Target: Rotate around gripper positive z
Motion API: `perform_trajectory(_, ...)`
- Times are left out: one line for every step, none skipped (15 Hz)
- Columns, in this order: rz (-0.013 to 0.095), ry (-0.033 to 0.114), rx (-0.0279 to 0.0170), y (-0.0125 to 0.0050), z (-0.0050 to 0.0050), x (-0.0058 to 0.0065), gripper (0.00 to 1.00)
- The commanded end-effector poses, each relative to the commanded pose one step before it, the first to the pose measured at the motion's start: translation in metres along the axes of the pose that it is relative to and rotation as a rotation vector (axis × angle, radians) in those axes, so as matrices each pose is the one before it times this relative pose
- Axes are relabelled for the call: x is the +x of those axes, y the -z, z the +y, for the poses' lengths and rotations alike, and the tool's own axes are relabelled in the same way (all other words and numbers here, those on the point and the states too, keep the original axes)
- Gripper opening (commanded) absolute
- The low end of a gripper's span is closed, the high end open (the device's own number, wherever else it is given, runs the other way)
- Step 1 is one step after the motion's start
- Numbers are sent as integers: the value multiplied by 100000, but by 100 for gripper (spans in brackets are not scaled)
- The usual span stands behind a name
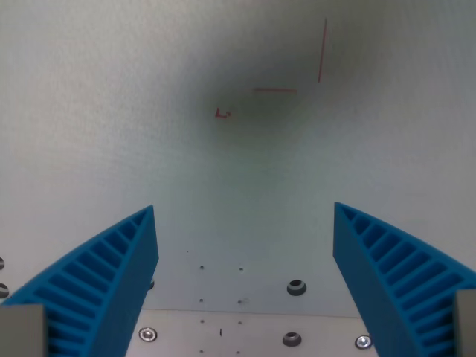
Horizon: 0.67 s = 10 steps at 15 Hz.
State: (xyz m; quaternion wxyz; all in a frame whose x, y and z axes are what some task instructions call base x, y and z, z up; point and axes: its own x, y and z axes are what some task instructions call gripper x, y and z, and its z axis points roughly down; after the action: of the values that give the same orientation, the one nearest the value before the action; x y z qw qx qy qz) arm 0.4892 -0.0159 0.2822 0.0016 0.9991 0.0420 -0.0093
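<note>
Closest to you are the two blue fingers [111, 275] of the gripper [244, 212]. They stand wide apart and hold nothing. One comes in from the wrist view's left and one from the wrist view's right.

Between them, low down, you see a metal plate [253, 335] with bolts [296, 287] and small holes.

Past that is a pale sheet [111, 111], and far up on it are thin red marks [275, 91]: a short flat line, a tall line and a tiny squiggle.

The thing to turn is the gripper itself. I think you should spin it slowly about its own pointing line. Keep it at the same height and do not let it slide sideways. Watch the red marks. If they swing in a circle and the fingers stay put in the view, the turn is likely clean.
</note>
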Motion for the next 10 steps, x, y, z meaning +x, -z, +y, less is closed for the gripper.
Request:
perform_trajectory(438,-9260,-16,201,3,13,100)
perform_trajectory(0,-1167,0,0,0,0,100)
perform_trajectory(0,-1167,0,0,0,0,100)
perform_trajectory(0,-1167,0,0,0,0,100)
perform_trajectory(0,-1167,0,0,0,0,100)
perform_trajectory(0,-1167,0,0,0,0,100)
perform_trajectory(0,-1167,0,0,0,0,100)
perform_trajectory(0,-1167,0,0,0,0,100)
perform_trajectory(0,-1167,0,0,0,0,100)
perform_trajectory(0,-1167,0,0,0,0,100)
